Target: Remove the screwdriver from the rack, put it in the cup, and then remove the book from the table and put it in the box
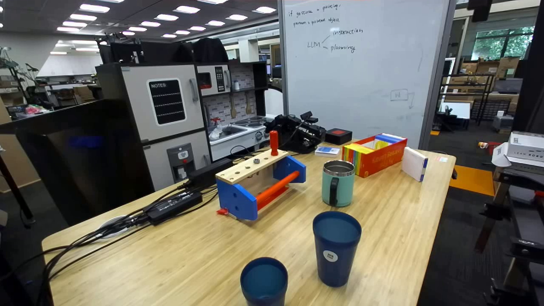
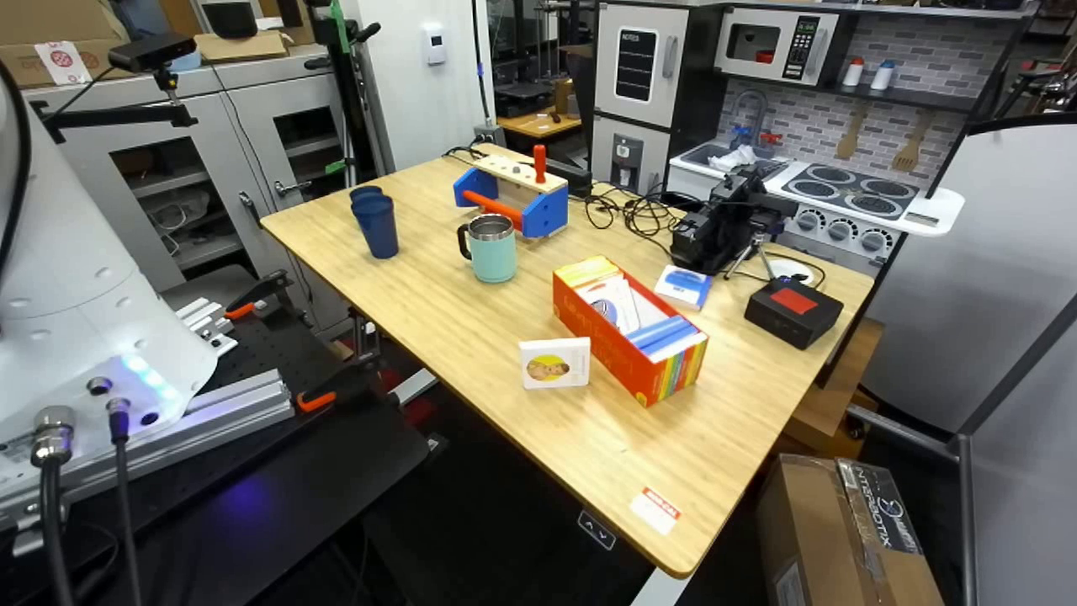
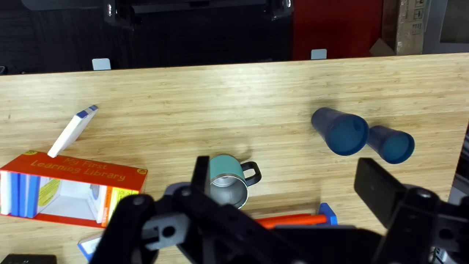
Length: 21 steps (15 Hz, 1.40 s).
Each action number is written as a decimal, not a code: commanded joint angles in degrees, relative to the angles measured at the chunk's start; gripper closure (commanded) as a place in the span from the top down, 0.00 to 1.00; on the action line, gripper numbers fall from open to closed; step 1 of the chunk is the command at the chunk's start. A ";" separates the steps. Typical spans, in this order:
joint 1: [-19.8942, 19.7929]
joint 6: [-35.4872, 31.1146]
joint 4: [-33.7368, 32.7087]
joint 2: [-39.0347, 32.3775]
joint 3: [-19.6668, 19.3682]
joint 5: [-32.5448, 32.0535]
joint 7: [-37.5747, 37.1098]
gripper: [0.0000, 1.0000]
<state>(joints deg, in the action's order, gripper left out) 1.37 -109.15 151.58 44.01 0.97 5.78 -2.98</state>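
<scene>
Wrist view: claw [image 3: 285, 179] spread wide, fingers well apart, nothing held. It hangs high above the table. The screwdriver [image 1: 274, 144] stands upright in the rack [image 1: 238, 199], red handle up, near the end of the wooden top away from the dark blue cups [image 1: 340, 250]; how deep its shaft goes I can't make out. Step in hand, by my reading: get hold of that handle; nothing of the task looks done. From the wrist, the claw's own bulk covers most of the rack and the screwdriver doesn't show, so I'd line up on the exterior views. Fingers lie spread along the rack's length, and a small grey piece [image 1: 256, 161] sits in the top next to the handle. Better to turn the wrist crosswise so one finger passes on each long side, come straight down, squeeze mid-handle, and lift plumb until the tip clears the hole; a sideways pull would likely bind it or drag the rack. The teal cup [image 2: 493, 257] stands upright on the surface [image 2: 437, 311] near the rack, mouth up: a short carry, I'd judge, entered high over the rim and lowered tip first. The book [image 2: 555, 364], standing on edge just beside the box [image 2: 618, 358], can wait, though I'd keep the wrist's swing away from it; it looks easy to topple.
</scene>
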 commanded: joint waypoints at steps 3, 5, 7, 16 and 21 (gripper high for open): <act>-0.16 0.15 -0.12 -0.02 0.11 0.07 0.09 1.00; -0.16 0.15 -0.12 -0.02 0.11 0.07 0.09 1.00; -0.16 0.15 -0.12 -0.02 0.11 0.07 0.09 1.00; -2.51 -6.05 -15.14 -19.54 -2.02 -13.96 8.47 1.00; -1.37 -12.44 -29.20 -34.30 -2.97 -13.99 14.56 1.00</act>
<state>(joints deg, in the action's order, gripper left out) -0.56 -121.08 129.76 16.82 -1.89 -8.14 8.21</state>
